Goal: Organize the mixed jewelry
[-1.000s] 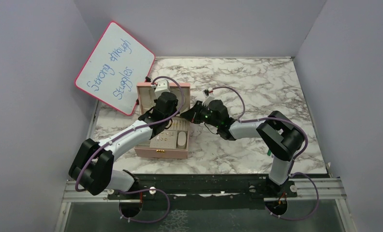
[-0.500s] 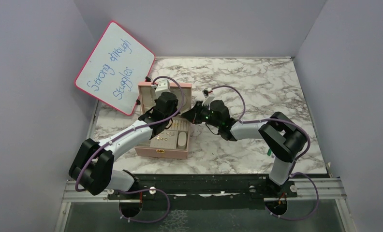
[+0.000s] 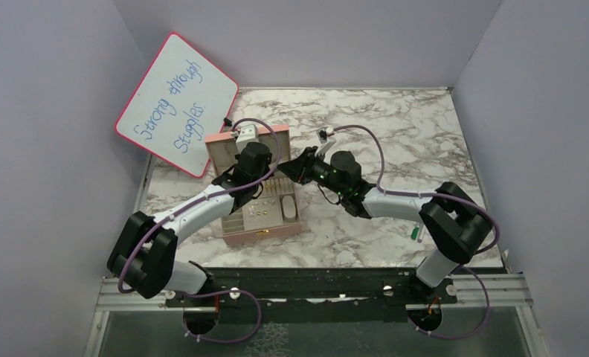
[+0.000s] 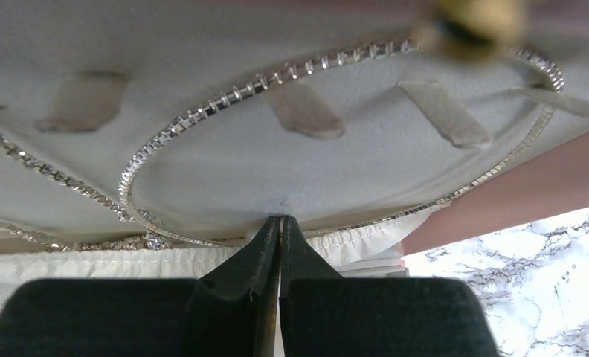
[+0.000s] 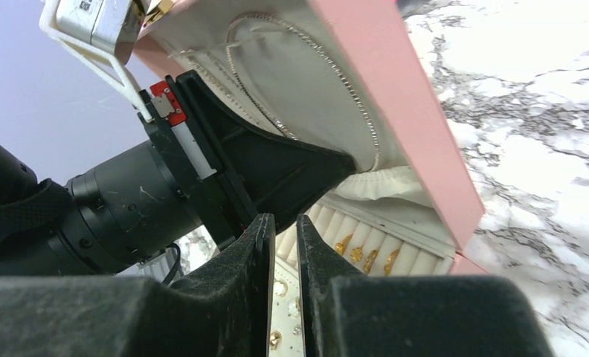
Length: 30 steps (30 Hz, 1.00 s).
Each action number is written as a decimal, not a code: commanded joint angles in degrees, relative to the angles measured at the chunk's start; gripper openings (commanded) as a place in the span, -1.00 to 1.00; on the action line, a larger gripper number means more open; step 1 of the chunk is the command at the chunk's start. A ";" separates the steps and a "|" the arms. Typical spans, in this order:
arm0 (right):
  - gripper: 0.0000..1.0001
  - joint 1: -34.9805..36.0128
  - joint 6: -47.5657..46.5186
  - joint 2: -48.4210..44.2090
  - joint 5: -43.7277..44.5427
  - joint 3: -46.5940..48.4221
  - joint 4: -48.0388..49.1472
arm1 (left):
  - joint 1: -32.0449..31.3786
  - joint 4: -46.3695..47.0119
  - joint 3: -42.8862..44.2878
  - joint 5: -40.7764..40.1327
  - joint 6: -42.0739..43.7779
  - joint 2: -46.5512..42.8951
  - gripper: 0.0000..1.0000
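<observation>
Pressing the left gripper (image 4: 279,222) fully together, tips touching the cream lining of the pink box (image 3: 265,235) lid, just below a rhinestone chain (image 4: 202,113). Hanging the right gripper (image 5: 285,223) just beside that lid's right edge, parted by a thin gap, pinching nothing. Spotting gold rings (image 5: 366,256) in the box's slots at the lid's foot, studs (image 3: 262,212) nearer its front wall.

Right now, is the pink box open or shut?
Open. The box has its lid raised, cream lining and chain showing, with gold pieces exposed in the compartments below.
</observation>
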 commanded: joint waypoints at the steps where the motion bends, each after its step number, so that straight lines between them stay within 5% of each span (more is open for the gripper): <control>1: -0.56 0.18 0.44 -4.23 6.14 -1.41 -4.34 | 0.54 -2.80 1.95 0.99 0.71 -2.20 -0.88; 14: -0.21 0.18 2.16 -11.57 8.07 -0.34 -19.42 | 0.54 -8.50 2.39 8.37 0.14 -14.18 -0.48; 24: 0.10 0.25 -0.72 -15.76 4.97 3.69 -34.61 | 0.54 -15.84 4.30 6.03 6.10 -27.31 0.65; 30: 0.15 -0.09 -0.57 -16.78 8.15 8.61 -40.41 | 0.70 -19.37 11.89 0.87 13.10 -27.78 0.88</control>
